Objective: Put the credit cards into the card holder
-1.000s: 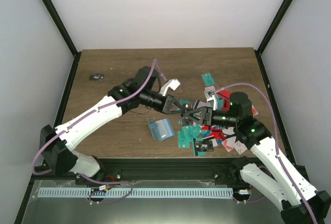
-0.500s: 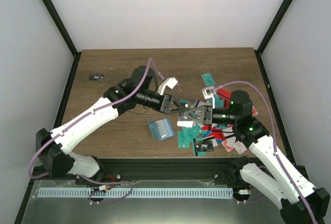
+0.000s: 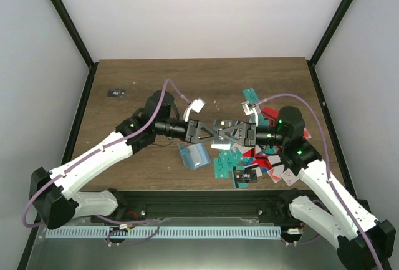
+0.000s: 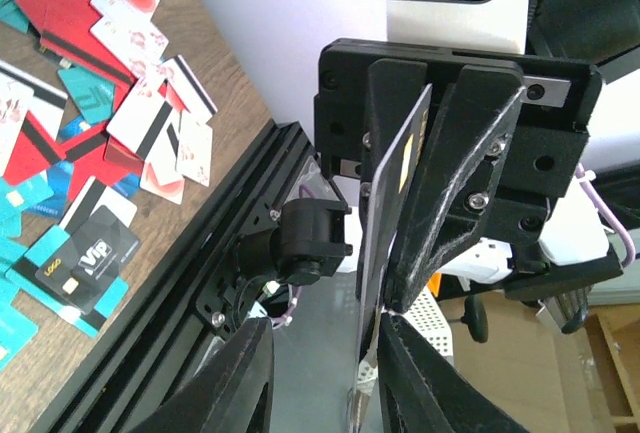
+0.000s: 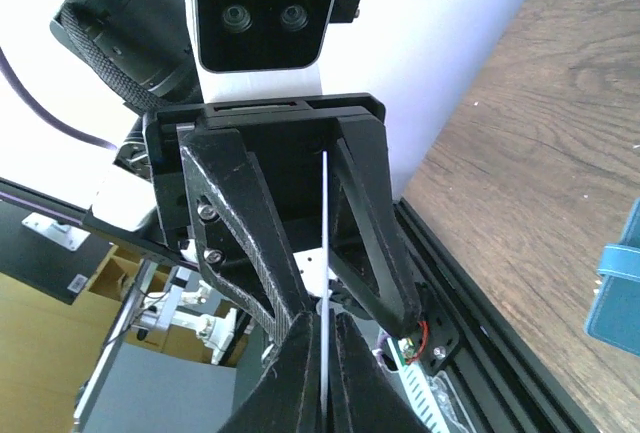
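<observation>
My right gripper is shut on one thin credit card and holds it in the air above the table. In the right wrist view the card stands edge-on between my shut right gripper. My left gripper faces it tip to tip, and its open jaws straddle the card's free end. In the left wrist view the card passes between the tips of the open left gripper. The blue card holder lies on the table below the grippers and also shows in the right wrist view.
A pile of teal, red, white and black credit cards covers the table's right front and also shows in the left wrist view. A tiny black object lies at the back left. The black front rail runs along the near edge.
The right gripper has taken the card from the left gripper. The left gripper has opened, and its jaws now stand around the card's free end.
</observation>
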`<state>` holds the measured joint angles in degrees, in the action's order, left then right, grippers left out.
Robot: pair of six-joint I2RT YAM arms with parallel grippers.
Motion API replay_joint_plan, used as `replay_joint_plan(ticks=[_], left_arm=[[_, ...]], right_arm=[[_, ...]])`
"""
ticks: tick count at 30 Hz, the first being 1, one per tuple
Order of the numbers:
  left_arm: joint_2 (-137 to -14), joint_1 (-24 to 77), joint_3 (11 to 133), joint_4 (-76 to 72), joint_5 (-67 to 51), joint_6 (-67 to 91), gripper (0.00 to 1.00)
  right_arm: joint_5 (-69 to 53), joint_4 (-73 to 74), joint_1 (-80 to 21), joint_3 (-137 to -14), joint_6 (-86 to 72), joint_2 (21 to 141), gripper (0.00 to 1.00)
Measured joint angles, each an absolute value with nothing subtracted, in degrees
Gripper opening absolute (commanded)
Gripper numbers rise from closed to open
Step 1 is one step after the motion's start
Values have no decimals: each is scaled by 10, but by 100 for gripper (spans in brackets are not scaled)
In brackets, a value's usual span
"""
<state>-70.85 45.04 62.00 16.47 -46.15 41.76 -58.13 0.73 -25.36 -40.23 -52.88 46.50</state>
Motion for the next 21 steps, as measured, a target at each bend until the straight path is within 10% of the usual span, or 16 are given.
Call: replay_joint_plan(ticks=[9, 14, 21], left_arm=[[-707, 450, 609, 104, -477, 452, 4], [-707, 450, 610, 114, -458, 451, 4], [-706, 449, 588, 218, -345, 445, 4]], right_arm=[[-604, -28, -252, -399, -546, 481, 2], [-602, -20, -251, -400, -538, 490, 47], [-544, 91, -253, -420, -453, 578, 50]])
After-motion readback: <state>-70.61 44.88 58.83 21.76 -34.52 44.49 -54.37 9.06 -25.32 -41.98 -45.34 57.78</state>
